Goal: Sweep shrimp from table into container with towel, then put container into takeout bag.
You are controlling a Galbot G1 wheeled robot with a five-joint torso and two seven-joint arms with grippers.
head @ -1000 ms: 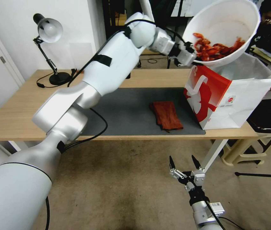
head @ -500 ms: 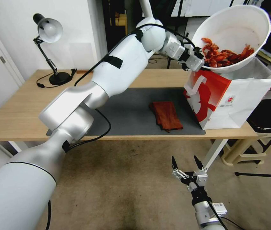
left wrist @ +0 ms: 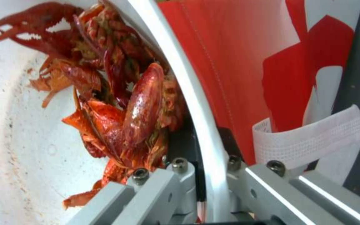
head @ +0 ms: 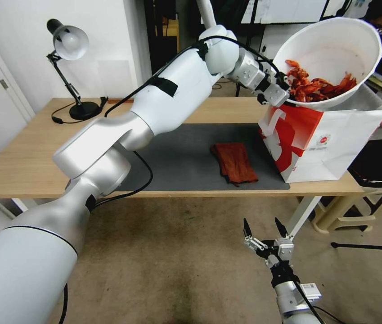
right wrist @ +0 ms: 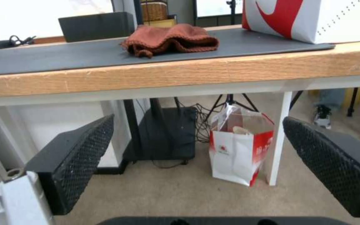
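Table (head: pixel 24 166) bears takeout bag (head: pixel 334 144); left gripper (head: pixel 277 92) clamps container (head: pixel 334 49) above; right gripper (head: pixel 265 236) wide.

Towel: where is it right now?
The towel lies folded on the dark grey mat near the table's front edge, just left of the takeout bag in the head view, with neither gripper touching it.

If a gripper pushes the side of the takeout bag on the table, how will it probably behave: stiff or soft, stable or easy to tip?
The takeout bag looks like thin folded paper, so its wall would probably dent rather than resist. It stands tall and seems empty, so it may slide or tip on the table. Its handle looks limp.
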